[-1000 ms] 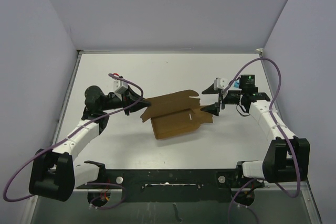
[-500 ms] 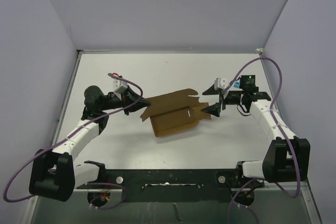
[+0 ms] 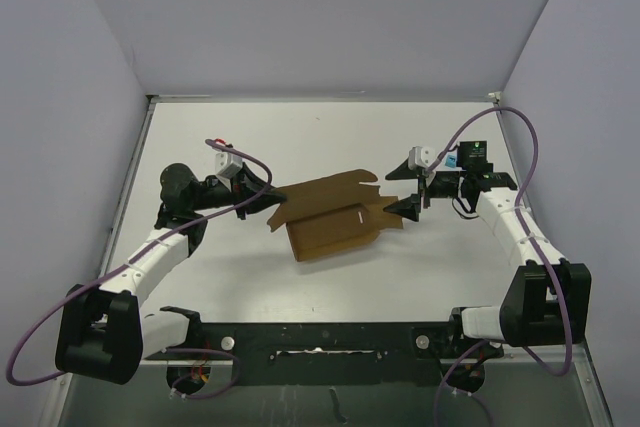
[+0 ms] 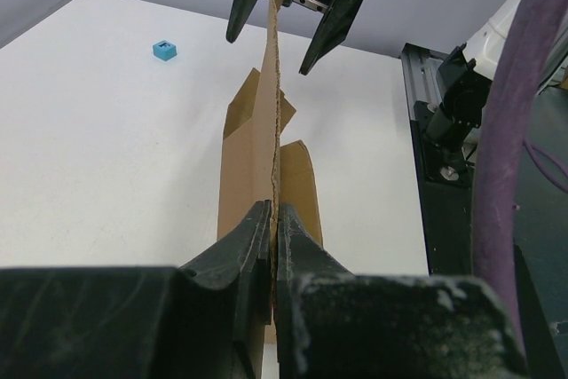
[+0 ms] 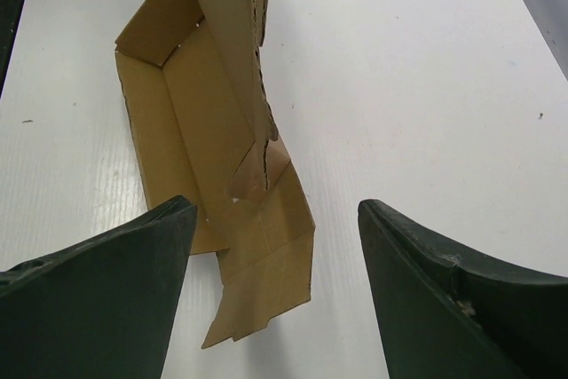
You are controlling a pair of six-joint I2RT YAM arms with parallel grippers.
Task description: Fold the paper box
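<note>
The paper box (image 3: 330, 222) hangs above the counter (image 3: 300, 137) between the two arms, its left end at the left gripper (image 4: 272, 219) and its right end reaching the right gripper (image 3: 398, 193). The left gripper is clamped tight on the near edge of a tall panel, holding it up on edge so that it runs straight away from its fingers. The right gripper is spread wide with nothing in it; its fingers stand either side of the far end of that same panel, apart from it as far as I can see.

I'd put the job at somewhere near the middle. Ahead of the right gripper, to its left, a long trough has taken shape, with a side wall and an end wall raised; just in front of its fingers a jagged end flap sticks out above the counter, unfolded. The upright panel looks like the lid or remaining wall, not yet brought over. What remains, I judge, is lowering that panel, raising the loose end flaps and tucking them in. A small blue cube (image 4: 163, 50) sits well off beyond the left gripper, to its left.
</note>
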